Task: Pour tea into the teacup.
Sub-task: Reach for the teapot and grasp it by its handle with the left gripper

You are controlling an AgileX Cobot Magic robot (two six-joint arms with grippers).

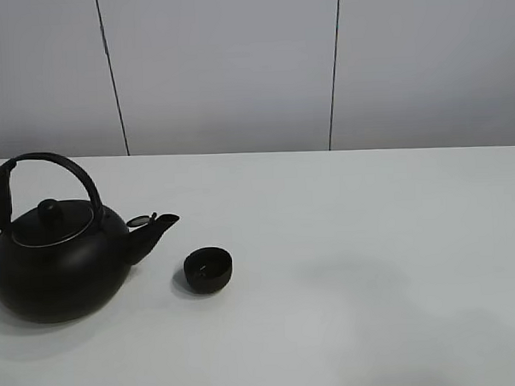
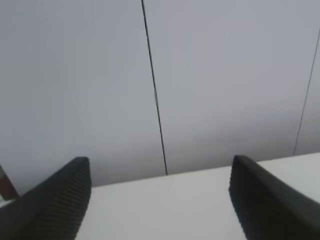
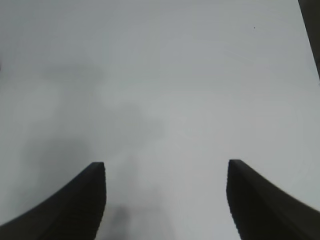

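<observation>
Sitting beside kettle (image 1: 60,270) — teacup (image 1: 209,270), outside both grippers (image 2: 159,162) (image 3: 165,165).

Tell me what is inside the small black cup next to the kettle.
The teacup has a dark hollow with one faint glint. Whether tea lies in it cannot be told from this high view.

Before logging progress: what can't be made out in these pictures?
Inside of the teacup: exterior high view, too small and dark to show any tea.
Inside the kettle: its lid covers it.
Left claw and right claw: wrist views only, both cut by the frame edge; neither view shows kettle or teacup.
</observation>
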